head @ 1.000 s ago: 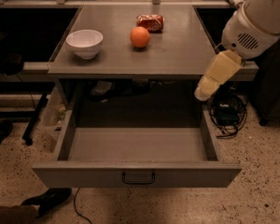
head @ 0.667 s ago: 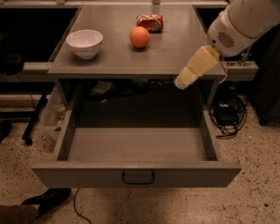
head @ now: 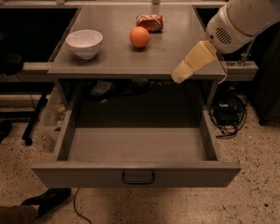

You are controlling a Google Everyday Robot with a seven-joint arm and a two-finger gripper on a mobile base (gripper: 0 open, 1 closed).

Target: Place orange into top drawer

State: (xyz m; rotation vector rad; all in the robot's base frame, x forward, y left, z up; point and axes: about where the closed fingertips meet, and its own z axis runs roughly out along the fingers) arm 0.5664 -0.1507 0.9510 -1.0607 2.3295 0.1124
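The orange (head: 139, 37) sits on the grey table top (head: 130, 59), a little behind its middle. The top drawer (head: 136, 173) is pulled open below the table and nothing lies in it; its dark handle (head: 138, 178) is at the centre of the front panel. My gripper (head: 181, 73) reaches in from the upper right on a white arm (head: 245, 13). It hangs over the table's front right corner, to the right of and nearer than the orange, apart from it. It holds nothing that I can see.
A white bowl (head: 84, 43) stands on the table's left side. A red-and-white soda can (head: 150, 22) lies just behind the orange. Cables (head: 228, 113) lie on the floor to the right. A shoe (head: 44, 202) shows at the lower left.
My gripper has moved left, from beside the table's right edge to over its front right corner, closer to the orange. The orange, bowl and drawer have not moved.
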